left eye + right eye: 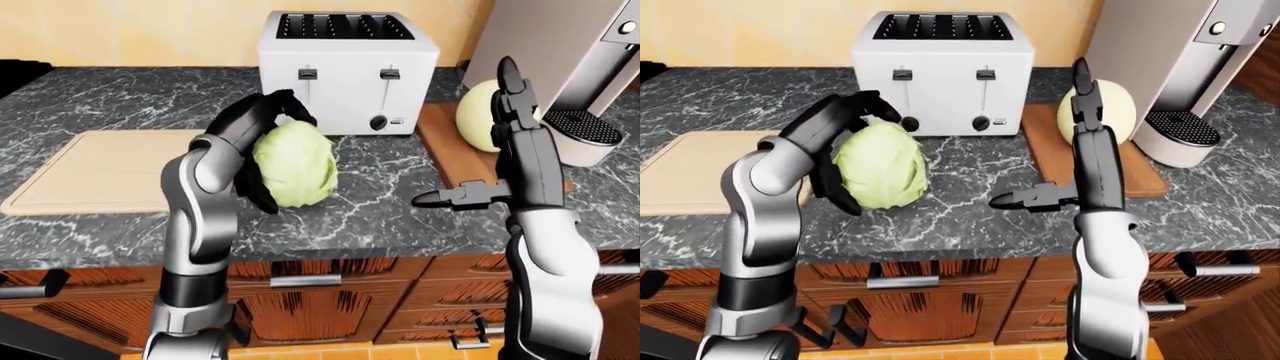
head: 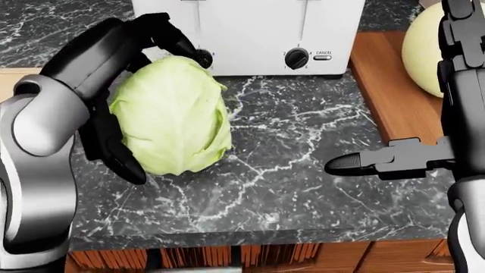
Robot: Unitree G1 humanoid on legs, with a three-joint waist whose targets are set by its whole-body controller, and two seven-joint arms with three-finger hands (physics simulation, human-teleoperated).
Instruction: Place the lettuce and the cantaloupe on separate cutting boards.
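A pale green lettuce (image 2: 170,116) is over the dark marble counter, just below the toaster in the head view. My left hand (image 2: 148,96) is shut on it, fingers (image 2: 178,42) curled over its top and thumb pressed on its lower left side. The beige cantaloupe (image 1: 1118,109) rests on a reddish wooden cutting board (image 1: 1140,176) at the right. My right hand (image 1: 478,142) hangs open in front of the cantaloupe, fingers pointing up and thumb pointing left, touching nothing. A light cutting board (image 1: 100,169) lies on the counter to the left of the lettuce.
A white toaster (image 1: 345,71) stands against the wall behind the lettuce. A silver coffee machine (image 1: 1180,75) stands at the far right beside the reddish board. Wooden drawers (image 1: 300,296) run below the counter edge.
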